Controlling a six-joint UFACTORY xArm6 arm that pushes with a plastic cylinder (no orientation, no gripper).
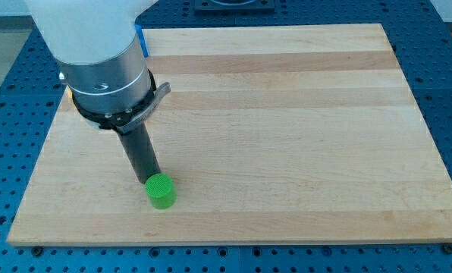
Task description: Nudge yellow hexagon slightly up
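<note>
Green cylinder (161,191) nearest, touching my tip (149,182); yellow hexagon mostly hidden behind the arm; pincer state: cannot tell.

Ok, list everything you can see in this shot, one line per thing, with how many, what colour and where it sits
Green cylinder block: one, green, near the board's bottom edge, left of centre.
Blue object: one, blue, at the board's top left, mostly hidden behind the arm; shape cannot be made out.
Yellow hexagon: one, yellow, at the board's upper left, only a sliver showing beside the arm housing.
Wooden board: one, light wood, fills most of the view.
Perforated table: one, blue, around the board on all sides.
Arm housing: one, white and silver, at the view's top left.
Rod: one, dark, sloping down from the housing.
My tip: one, dark, right at the green cylinder block's upper left edge; contact cannot be confirmed.
</note>
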